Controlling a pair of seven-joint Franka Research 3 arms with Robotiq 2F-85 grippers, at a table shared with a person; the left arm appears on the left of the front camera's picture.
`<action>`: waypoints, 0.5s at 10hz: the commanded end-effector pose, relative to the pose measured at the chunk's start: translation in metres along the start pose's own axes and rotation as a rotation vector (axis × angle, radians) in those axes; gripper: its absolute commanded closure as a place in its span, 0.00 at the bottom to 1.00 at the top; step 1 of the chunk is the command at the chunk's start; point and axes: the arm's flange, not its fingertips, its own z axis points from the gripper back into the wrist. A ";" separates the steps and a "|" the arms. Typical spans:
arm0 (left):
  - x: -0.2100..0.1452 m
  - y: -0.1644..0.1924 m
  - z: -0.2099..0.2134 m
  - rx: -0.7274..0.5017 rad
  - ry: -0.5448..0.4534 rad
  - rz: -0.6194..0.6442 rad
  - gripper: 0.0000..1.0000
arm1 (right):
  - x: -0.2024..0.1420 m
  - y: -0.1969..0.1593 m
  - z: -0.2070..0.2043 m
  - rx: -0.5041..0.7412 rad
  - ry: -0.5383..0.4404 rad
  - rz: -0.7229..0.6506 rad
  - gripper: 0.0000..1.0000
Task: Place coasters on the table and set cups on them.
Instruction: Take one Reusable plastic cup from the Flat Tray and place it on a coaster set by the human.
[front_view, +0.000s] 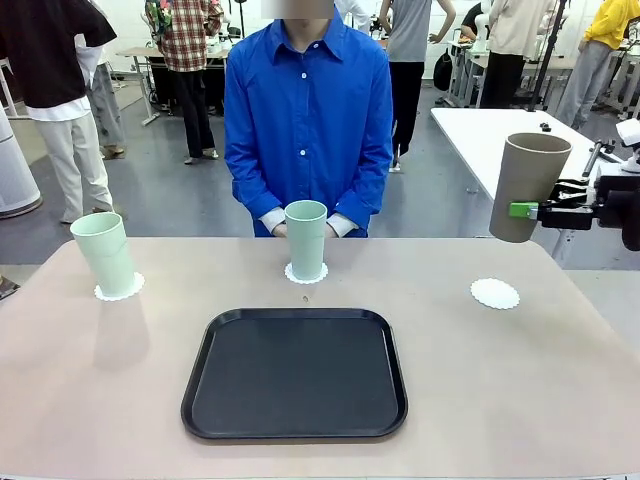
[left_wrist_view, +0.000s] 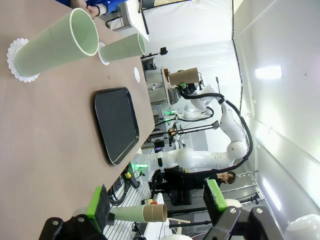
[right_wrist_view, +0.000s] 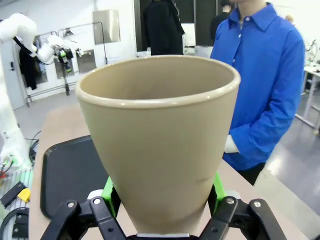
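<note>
Cups (front_view: 306, 238) on coasters (front_view: 306, 273) (behind tray (front_view: 294, 372))

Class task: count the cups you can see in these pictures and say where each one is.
3. One green cup stands on a coaster at the table's left, a second green cup on the middle coaster before the person, and the brown cup is held aloft in the right pincer.

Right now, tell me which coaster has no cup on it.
The coaster on the robot's right, lying bare. The other two each carry a mint cup; the brown cup is in the right gripper, in the air.
</note>
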 end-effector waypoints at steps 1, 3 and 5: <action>0.001 -0.002 0.001 -0.001 -0.013 -0.003 0.00 | 0.002 0.001 -0.002 0.006 0.006 0.000 0.18; 0.001 -0.002 0.001 -0.001 -0.013 -0.003 0.00 | 0.002 0.001 -0.002 0.006 0.006 0.000 0.18; 0.001 -0.002 0.001 -0.001 -0.013 -0.003 0.00 | 0.000 0.000 -0.001 0.002 0.001 0.001 0.18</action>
